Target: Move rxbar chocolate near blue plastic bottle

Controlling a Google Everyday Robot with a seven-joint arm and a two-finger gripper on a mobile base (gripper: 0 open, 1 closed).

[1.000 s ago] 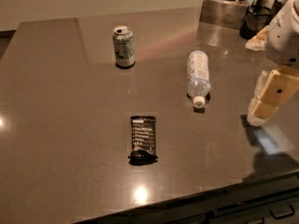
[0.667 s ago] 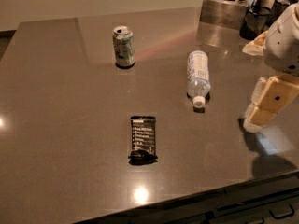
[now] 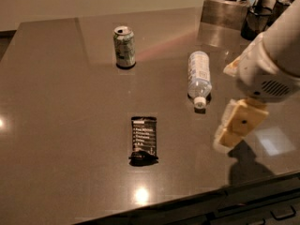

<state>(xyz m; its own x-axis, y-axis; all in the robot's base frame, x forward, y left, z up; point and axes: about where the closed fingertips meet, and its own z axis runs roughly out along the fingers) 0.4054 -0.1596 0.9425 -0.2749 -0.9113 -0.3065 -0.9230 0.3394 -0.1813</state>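
Note:
The rxbar chocolate [image 3: 143, 140], a flat black wrapper with white text, lies on the dark table [image 3: 61, 107] near the front middle. The blue plastic bottle [image 3: 198, 77] lies on its side to the upper right of the bar, white cap toward the front. My gripper [image 3: 230, 132], with cream-coloured fingers, hangs over the table at the right, to the right of the bar and in front of the bottle's cap, touching neither.
A green-and-white soda can [image 3: 124, 47] stands upright at the back middle. Metal containers and dark cups [image 3: 234, 3] stand at the back right corner. The table's front edge [image 3: 187, 205] runs just below the bar and the gripper.
My arm and gripper have moved left and down toward the table's middle. The bar, bottle and can have not moved.

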